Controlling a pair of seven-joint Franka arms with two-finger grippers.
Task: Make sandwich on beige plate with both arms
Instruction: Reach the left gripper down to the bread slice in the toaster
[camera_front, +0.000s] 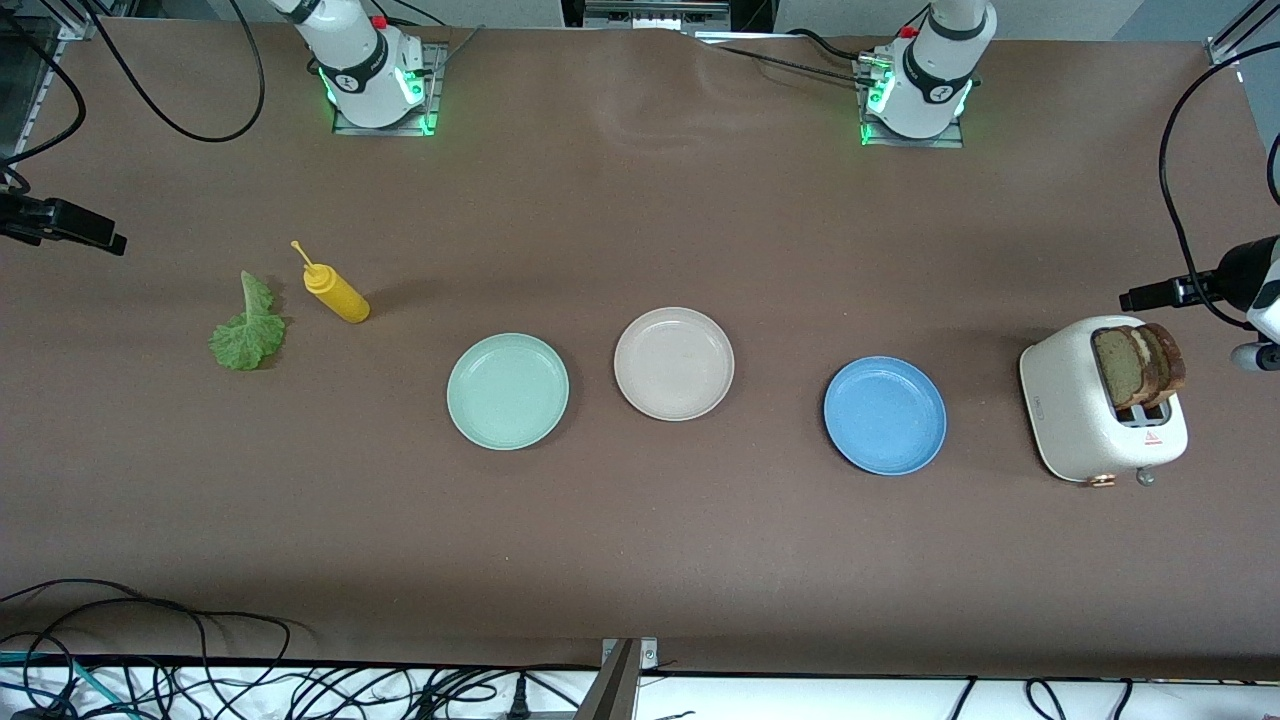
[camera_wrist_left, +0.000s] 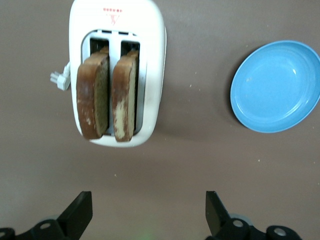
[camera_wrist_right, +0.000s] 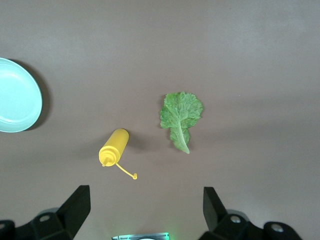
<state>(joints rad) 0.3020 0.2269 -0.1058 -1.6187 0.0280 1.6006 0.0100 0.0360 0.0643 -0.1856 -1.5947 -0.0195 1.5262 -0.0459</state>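
The beige plate (camera_front: 674, 363) lies bare at mid-table, between a mint green plate (camera_front: 507, 391) and a blue plate (camera_front: 885, 414). Two brown bread slices (camera_front: 1140, 363) stand upright in a white toaster (camera_front: 1075, 420) at the left arm's end. In the left wrist view the slices (camera_wrist_left: 93, 95) sit in the toaster's slots, and my left gripper (camera_wrist_left: 148, 212) hangs open and holds nothing over bare table beside the toaster. A green lettuce leaf (camera_front: 247, 325) lies flat at the right arm's end. My right gripper (camera_wrist_right: 145, 207) is open over the table near the leaf (camera_wrist_right: 181, 116). Both grippers show in the front view.
A yellow squeeze bottle (camera_front: 338, 293) lies on its side beside the lettuce, also in the right wrist view (camera_wrist_right: 114, 146). My black grippers hang at the table's ends. Cables run along the edge nearest the front camera.
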